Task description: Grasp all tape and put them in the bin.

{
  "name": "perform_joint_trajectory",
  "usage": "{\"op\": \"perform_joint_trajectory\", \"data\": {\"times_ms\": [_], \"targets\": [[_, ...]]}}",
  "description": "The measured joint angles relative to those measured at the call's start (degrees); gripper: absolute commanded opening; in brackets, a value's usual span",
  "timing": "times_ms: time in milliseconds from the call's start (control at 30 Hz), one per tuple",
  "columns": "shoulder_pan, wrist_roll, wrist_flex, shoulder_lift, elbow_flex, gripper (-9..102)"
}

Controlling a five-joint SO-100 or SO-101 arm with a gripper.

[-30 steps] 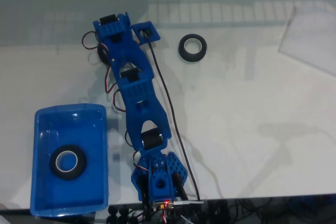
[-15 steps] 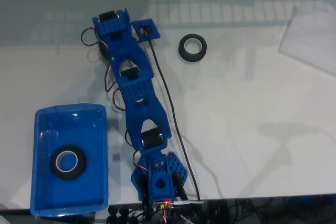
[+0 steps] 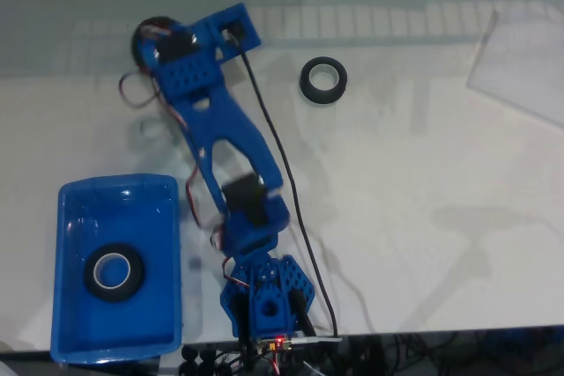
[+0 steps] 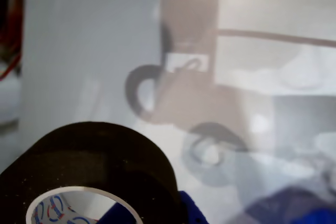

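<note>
Filling the lower left of the wrist view, a black roll of tape (image 4: 89,166) sits right at the gripper (image 4: 152,216), its pale inner core printed with red and blue marks and a blue finger tip (image 4: 191,211) showing just beside its lower right rim. In the fixed view the same roll (image 3: 144,34) peeks out as a dark curve at the far end of the blue arm (image 3: 220,129), near the far left part of the table (image 3: 423,200). The roll looks carried at the gripper, with the fingers nearly closed and clamping it.

A second roll of tape (image 3: 322,80) lies flat on the table toward the far edge, right of the arm's end and well apart from it. A third roll (image 3: 113,272) lies flat inside the blue bin (image 3: 66,217), near the bin's middle. The bin stands at the near left corner of the table, just left of the arm's base (image 3: 264,301).

A thin black cable (image 3: 282,173) runs from the arm's far end along its right side down to the base. A pale translucent sheet (image 3: 520,63) lies at the far right corner of the table. The glossy tabletop mirrors ring shapes in the wrist view.
</note>
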Motion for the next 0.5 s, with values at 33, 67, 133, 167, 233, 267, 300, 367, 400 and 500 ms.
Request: {"op": "perform_joint_trajectory", "data": {"times_ms": [33,67,133,167,233,267,300,367,400,500], "targets": [[-1.6,-0.4,0.0,2.8,1.8,0],[-3.2,-0.7,0.0,5.4,3.7,0],[-6.7,-1.8,0.0,10.4,7.6,0],[-8.6,-2.4,0.2,12.7,9.5,0],[-12.7,-3.7,1.0,17.4,13.2,0],[-14.7,-4.2,1.3,19.5,15.0,0],[-16.9,-4.7,1.6,21.5,16.7,0],[-21.4,-5.4,2.5,25.0,19.5,0],[-23.7,-5.8,3.1,26.5,20.7,0],[-30.8,-6.5,5.2,31.6,23.9,0]]}}
